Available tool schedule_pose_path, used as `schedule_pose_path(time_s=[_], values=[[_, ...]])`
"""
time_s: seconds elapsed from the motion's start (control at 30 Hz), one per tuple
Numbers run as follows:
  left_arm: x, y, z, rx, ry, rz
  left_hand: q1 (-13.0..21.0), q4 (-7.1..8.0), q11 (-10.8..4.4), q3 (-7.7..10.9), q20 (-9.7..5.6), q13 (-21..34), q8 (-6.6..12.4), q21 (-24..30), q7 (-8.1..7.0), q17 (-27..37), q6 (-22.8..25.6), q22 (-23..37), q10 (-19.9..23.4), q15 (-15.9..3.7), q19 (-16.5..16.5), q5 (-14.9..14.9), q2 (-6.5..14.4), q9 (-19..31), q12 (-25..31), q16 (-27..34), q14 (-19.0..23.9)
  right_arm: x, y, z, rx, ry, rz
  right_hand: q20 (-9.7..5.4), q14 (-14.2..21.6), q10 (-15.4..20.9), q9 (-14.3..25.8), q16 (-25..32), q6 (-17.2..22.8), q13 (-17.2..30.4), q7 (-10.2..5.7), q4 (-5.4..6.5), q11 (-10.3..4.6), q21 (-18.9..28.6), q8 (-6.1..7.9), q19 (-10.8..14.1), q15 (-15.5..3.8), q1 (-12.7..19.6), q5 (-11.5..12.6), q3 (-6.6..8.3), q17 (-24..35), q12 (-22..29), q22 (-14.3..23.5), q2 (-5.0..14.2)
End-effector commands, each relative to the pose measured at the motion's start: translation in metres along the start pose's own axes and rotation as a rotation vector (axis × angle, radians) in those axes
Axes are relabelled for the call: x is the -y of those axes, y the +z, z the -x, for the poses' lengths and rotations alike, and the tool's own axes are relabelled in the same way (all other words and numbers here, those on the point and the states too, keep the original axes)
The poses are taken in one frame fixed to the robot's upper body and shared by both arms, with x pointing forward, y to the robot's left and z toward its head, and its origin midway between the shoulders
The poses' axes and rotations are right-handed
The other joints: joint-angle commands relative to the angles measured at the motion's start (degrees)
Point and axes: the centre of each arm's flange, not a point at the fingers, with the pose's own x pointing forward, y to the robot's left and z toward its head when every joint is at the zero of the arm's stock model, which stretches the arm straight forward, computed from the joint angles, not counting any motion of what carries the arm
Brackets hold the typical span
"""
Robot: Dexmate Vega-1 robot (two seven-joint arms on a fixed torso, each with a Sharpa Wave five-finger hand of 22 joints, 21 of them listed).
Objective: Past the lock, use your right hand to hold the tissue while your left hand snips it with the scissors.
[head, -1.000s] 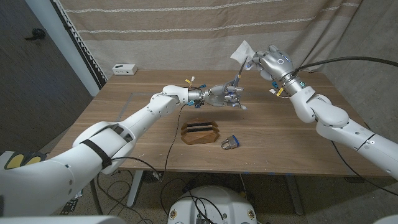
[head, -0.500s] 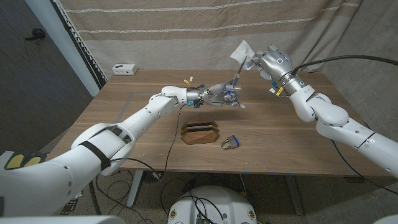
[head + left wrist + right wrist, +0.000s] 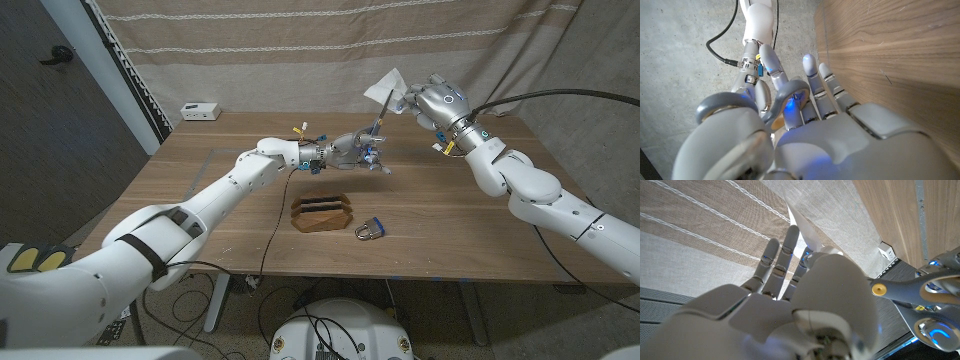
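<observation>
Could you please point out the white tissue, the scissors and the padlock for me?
White tissue (image 3: 386, 84), head view, on its middle.
Grey-handled scissors (image 3: 377, 128), head view, on the blades.
Silver padlock with blue body (image 3: 371, 230), head view, on its body.

The head view looks down from above and behind both arms onto the table (image 3: 200, 200), facing a striped curtain (image 3: 300, 50) at the far side, wide enough to take in both arms from the bottom corners. The left wrist view sits right behind the left hand (image 3: 805, 140), very near, looking along its palm; the wood shows turned on edge beside a concrete wall. The right wrist view sits as close behind the right hand (image 3: 775, 310), facing the curtain, with the wood in a corner. The right wrist and head views share the scissors (image 3: 912, 292) and tissue (image 3: 807, 237).
</observation>
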Motion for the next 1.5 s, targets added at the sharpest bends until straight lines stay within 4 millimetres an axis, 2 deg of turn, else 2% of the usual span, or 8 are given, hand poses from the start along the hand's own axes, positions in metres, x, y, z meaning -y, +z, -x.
schedule_pose_path(time_s=[0.03, 0.17, 0.23, 0.5, 0.7, 0.8, 1.0, 1.5], values=[[0.004, 0.000, 0.003, -0.040, 0.031, -0.025, -1.0, -0.83, -5.46, -1.75, -1.12, 0.0, -2.11, -0.1, 1.18, -0.3, -3.1, -0.4, 6.1, -7.90, 0.4, 0.4, -1.7, -2.0, -0.1, -0.1, 0.6, 0.006, 0.003, -0.001, -0.015, -0.001, 0.015, -7.56, 0.5, 1.4, 0.1, -0.4, 0.4, 0.1, -0.27, -0.23, -1.00, -0.5, -0.17, 0.6, -9.77, -0.5, 0.3, -0.03, 0.2, 1.0, 0.0, -0.06], [0.006, -0.001, 0.003, -0.039, 0.031, -0.022, -1.4, -1.83, -5.46, -3.39, -0.90, 0.0, -3.07, -0.4, 1.73, -0.4, -2.6, -0.8, 5.9, -7.78, 0.4, 0.3, -2.3, -3.3, -0.1, 0.1, 1.0, 0.007, 0.003, -0.003, -0.022, 0.012, 0.022, -7.45, 0.9, 1.6, 0.0, -0.3, 0.5, 0.0, -0.17, -0.29, -1.02, -0.7, -0.15, 0.7, -9.78, -0.6, 0.4, -0.07, 0.3, 1.1, 0.0, -0.16], [0.006, -0.001, 0.003, -0.035, 0.038, -0.021, -2.0, -2.53, -5.45, -4.77, -0.81, 0.0, -3.64, -0.6, 2.01, -0.6, -1.7, -1.2, 5.8, -7.84, 0.5, 0.3, -2.2, -4.4, -0.1, 0.0, 1.1, 0.008, 0.003, -0.004, -0.023, 0.022, 0.026, -7.41, 1.0, 1.7, 0.0, -0.3, 0.5, 0.1, -0.17, -0.34, -1.01, -0.9, -0.14, 0.8, -9.79, -0.6, 0.5, -0.03, 0.4, 1.1, -0.1, -0.17], [0.008, -0.002, 0.005, -0.049, 0.049, -0.017, -2.2, -3.76, -5.56, -6.58, -0.63, 0.1, -4.48, -0.8, 2.24, -0.9, 0.1, -1.6, 6.6, -7.88, 0.7, 0.5, -1.9, -6.1, 0.0, 0.2, 1.8, 0.010, 0.003, -0.007, -0.042, 0.059, 0.023, -7.24, 1.4, 2.1, 0.4, -0.5, 0.6, 0.1, 0.19, -0.58, -0.77, -1.4, 0.17, 1.3, -9.80, -0.7, 0.8, 0.02, 0.6, 1.4, -0.1, -0.26], [0.009, -0.003, 0.008, -0.072, 0.068, -0.015, -3.2, -4.85, -5.32, -8.98, -0.41, 0.1, -5.51, -1.0, 2.98, -1.3, 1.3, -2.1, 6.4, -7.69, 0.9, 0.5, -2.1, -7.7, -0.1, 0.2, 2.3, 0.014, 0.004, -0.009, -0.037, 0.048, -0.027, -6.68, 2.8, 2.7, 1.3, 0.2, 0.1, 1.0, 1.25, -0.84, 0.11, -2.4, 0.53, 2.2, -9.80, -0.8, 1.2, 0.35, 1.5, 2.2, -0.3, -0.26], [0.009, -0.004, 0.008, -0.073, 0.075, -0.009, -3.5, -5.10, -5.11, -9.65, -0.18, 0.1, -5.71, -1.1, 3.23, -1.4, 1.7, -2.2, 6.3, -7.64, 1.0, 0.5, -2.1, -8.1, 0.0, 0.2, 2.5, 0.017, 0.005, -0.010, -0.031, 0.044, -0.048, -6.12, 3.5, 2.7, 2.1, 0.9, -0.1, 2.1, 2.06, -0.92, 0.18, -3.4, 0.96, 3.3, -9.77, -0.9, 1.5, 0.89, 2.5, 2.9, -0.4, -0.21], [0.008, -0.004, 0.009, -0.074, 0.080, -0.002, -4.0, -5.62, -4.72, -10.93, -0.06, 0.1, -6.14, -1.2, 3.60, -1.7, 2.5, -2.4, 6.4, -7.67, 1.0, 0.6, -2.0, -9.0, 0.0, 0.1, 2.9, 0.020, 0.006, -0.008, -0.013, 0.036, -0.085, -5.24, 4.0, 2.9, 3.3, 1.6, -0.5, 3.7, 2.34, -1.13, 0.48, -4.8, 1.61, 4.8, -9.74, -1.4, 1.6, 1.40, 3.9, 3.8, -0.3, -0.56], [0.003, -0.003, 0.008, -0.090, 0.064, -0.007, -4.6, -6.68, -4.36, -13.52, 0.39, 0.1, -7.00, -1.5, 4.30, -1.8, 3.6, -2.9, 6.7, -7.25, 1.0, 1.0, -1.6, -10.1, 0.1, 0.3, 3.2, 0.028, 0.010, -0.009, -0.031, 0.020, -0.147, -4.24, 4.6, 3.9, 5.2, 2.3, -0.9, 5.4, 3.22, -1.87, 1.28, -7.0, 2.77, 6.5, -9.71, -2.3, 1.7, 2.43, 6.1, 4.7, -0.1, -0.78]])
